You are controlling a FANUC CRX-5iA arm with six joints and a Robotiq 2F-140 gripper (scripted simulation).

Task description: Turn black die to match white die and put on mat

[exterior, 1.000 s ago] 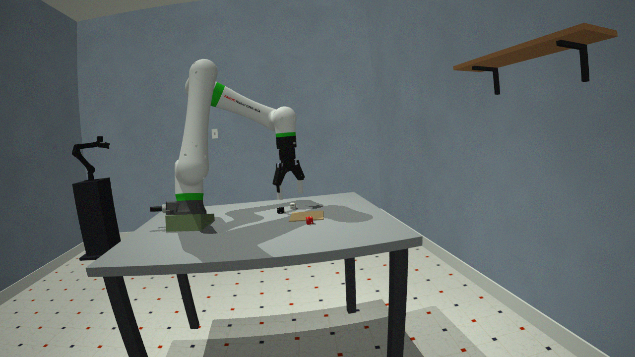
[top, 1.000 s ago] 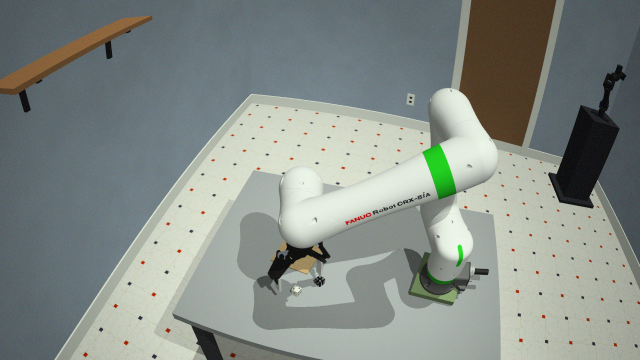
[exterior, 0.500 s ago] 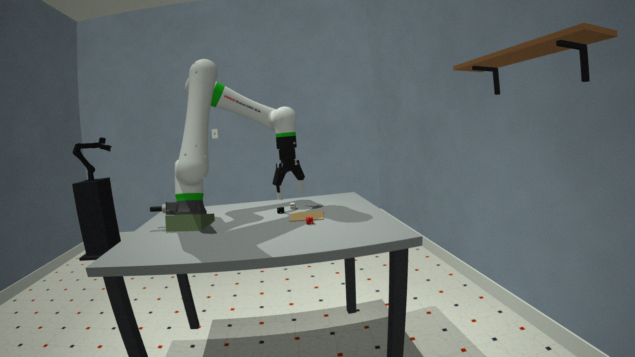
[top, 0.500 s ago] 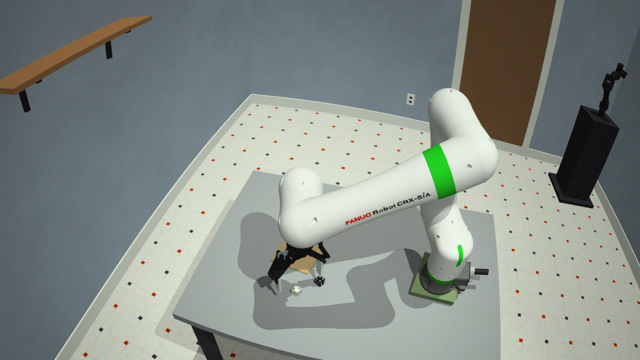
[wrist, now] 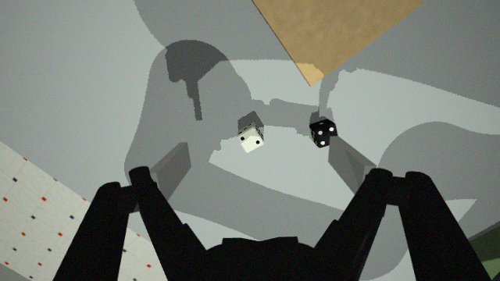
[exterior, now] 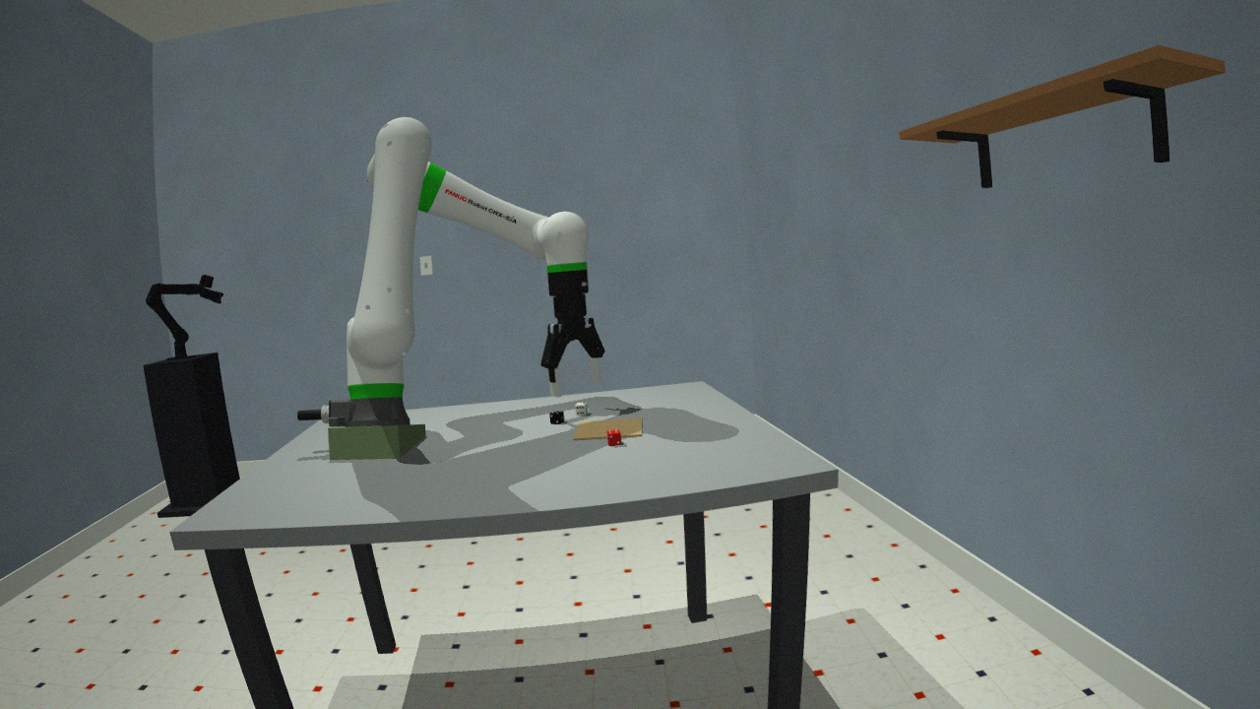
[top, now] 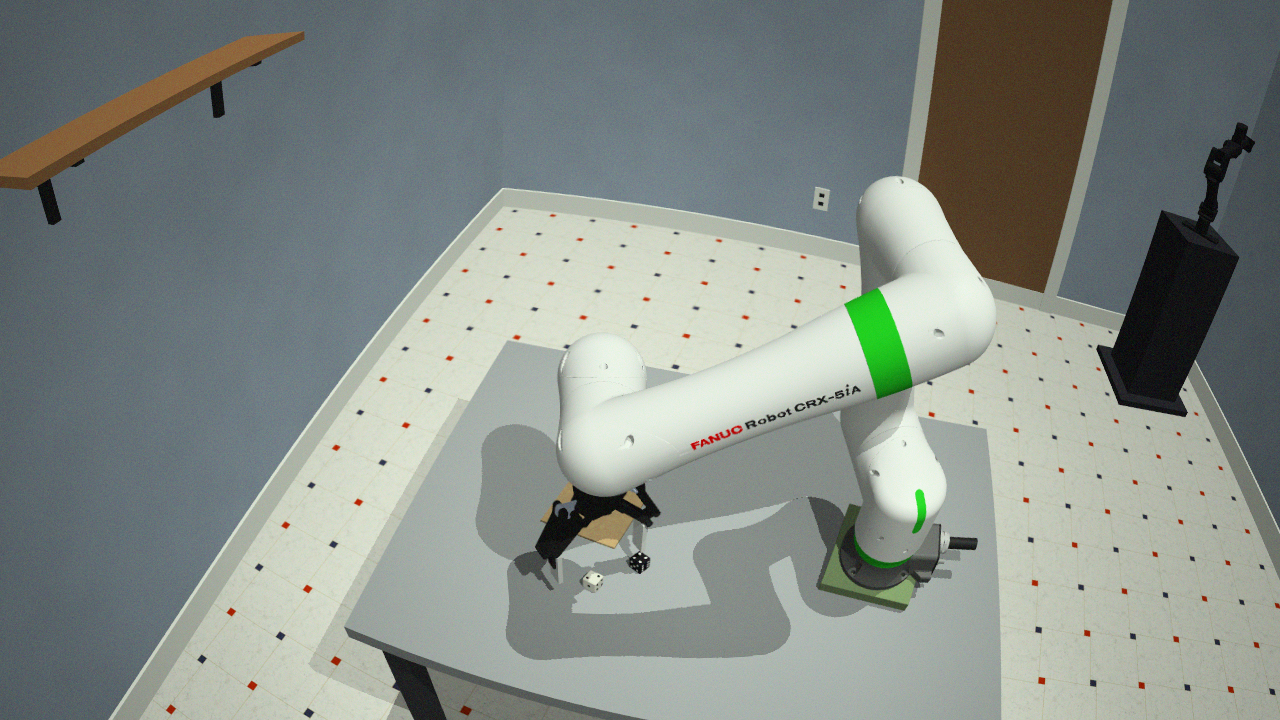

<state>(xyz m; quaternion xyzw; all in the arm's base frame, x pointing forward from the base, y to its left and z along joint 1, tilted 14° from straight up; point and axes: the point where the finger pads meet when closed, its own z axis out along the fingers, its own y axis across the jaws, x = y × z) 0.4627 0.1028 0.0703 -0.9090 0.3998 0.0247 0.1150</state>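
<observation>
The black die point(wrist: 323, 133) and the white die point(wrist: 251, 138) sit flat on the grey table, a short gap apart, both off the tan mat point(wrist: 332, 31). My gripper point(wrist: 258, 151) is open and empty. It hangs above the table with both dice below it, the black die close to the right finger. In the top view the gripper point(top: 597, 550) is over the mat's near edge point(top: 601, 530), with the black die point(top: 639, 562) and the white die point(top: 591, 580) just in front. In the exterior view the gripper point(exterior: 574, 383) is well above the black die point(exterior: 555, 418) and the white die point(exterior: 580, 408). The top numbers can be read in the wrist view.
A red die point(exterior: 613, 437) sits at the near edge of the mat point(exterior: 607, 428) in the exterior view; my arm hides it in the top view. The robot base point(top: 881, 559) stands on the table to the right. The table's edge runs near the dice.
</observation>
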